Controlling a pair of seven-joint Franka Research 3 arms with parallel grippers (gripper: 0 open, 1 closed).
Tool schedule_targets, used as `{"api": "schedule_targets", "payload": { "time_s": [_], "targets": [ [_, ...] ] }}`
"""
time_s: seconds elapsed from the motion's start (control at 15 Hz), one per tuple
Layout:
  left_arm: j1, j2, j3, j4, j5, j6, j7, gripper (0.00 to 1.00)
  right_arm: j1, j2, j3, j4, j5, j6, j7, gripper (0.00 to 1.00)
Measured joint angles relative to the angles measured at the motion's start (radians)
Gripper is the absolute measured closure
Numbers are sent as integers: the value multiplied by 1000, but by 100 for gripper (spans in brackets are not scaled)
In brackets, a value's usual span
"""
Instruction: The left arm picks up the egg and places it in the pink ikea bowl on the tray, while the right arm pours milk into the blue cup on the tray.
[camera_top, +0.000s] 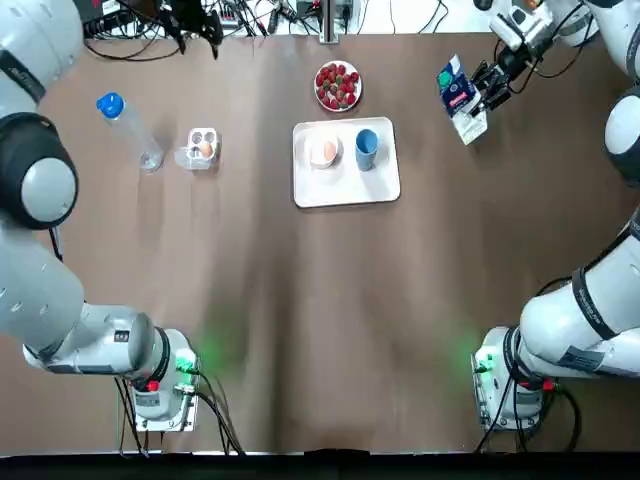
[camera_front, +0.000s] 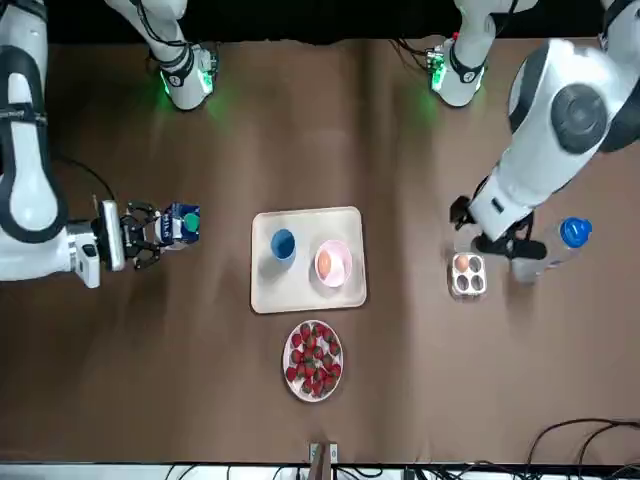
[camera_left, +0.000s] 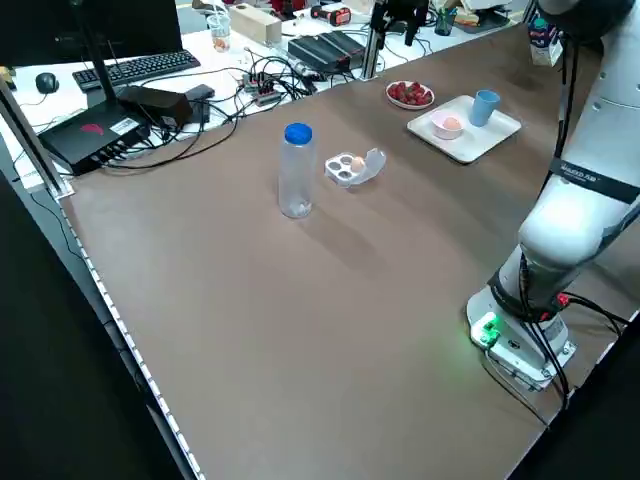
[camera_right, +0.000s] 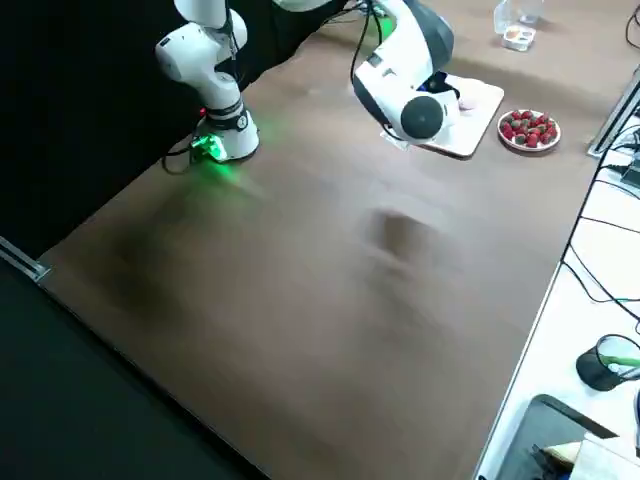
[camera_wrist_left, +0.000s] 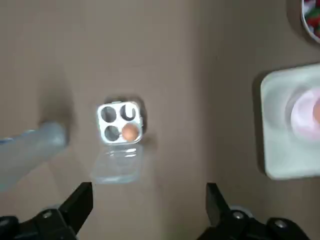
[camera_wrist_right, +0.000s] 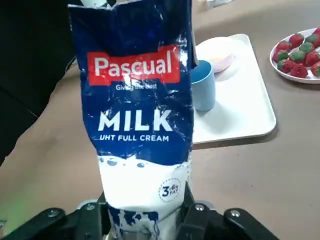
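**Top view.** The milk carton (camera_top: 459, 95) is pinched low on its body by the right jaws at the upper right of the frame, well apart from the tray (camera_top: 380, 185) at centre. One egg (camera_top: 328, 151) lies in the pink bowl (camera_top: 316, 158), just beside the blue cup (camera_top: 366, 147). Whether the cup holds milk cannot be told.

The left jaws, spread wide and holding nothing, hang over the surface near the egg box (camera_top: 200, 148) at upper left. A second egg (camera_top: 206, 149) sits in this box, and a bottle (camera_top: 128, 130) stands near it.

**Risks.**
- The carton's walls appear creased, so milk may be forced out of the top by a firm pinch during carriage.
- A stream poured from too high or off-centre may be caught by the bowl, since bowl and cup stand so close.
- Should a descent be made on the box, the light box may be shoved aside, or the bottle toppled by an outspread finger.
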Motion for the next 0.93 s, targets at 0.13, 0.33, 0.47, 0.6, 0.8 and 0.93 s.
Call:
{"api": "schedule_targets", "payload": {
  "time_s": [0.13,0.33,0.47,0.6,0.8,0.93],
  "targets": [
    [19,-35,-2,0,0,-52,53,0,38,-19,0,-28,0,44,48,47],
    [45,-69,-4,7,0,-105,122,0,101,-31,0,-42,0,94,136,47],
    [50,-89,-3,11,0,-116,130,0,147,-35,0,-43,0,126,199,48],
    [50,-103,-3,11,0,-125,129,0,192,-35,0,-44,0,163,255,48],
    [50,-105,-3,11,0,-132,128,0,259,-35,0,-49,-30,229,337,48],
    [50,-106,-3,11,0,-133,111,0,296,-35,0,-52,-68,272,382,49]
  ]
}}
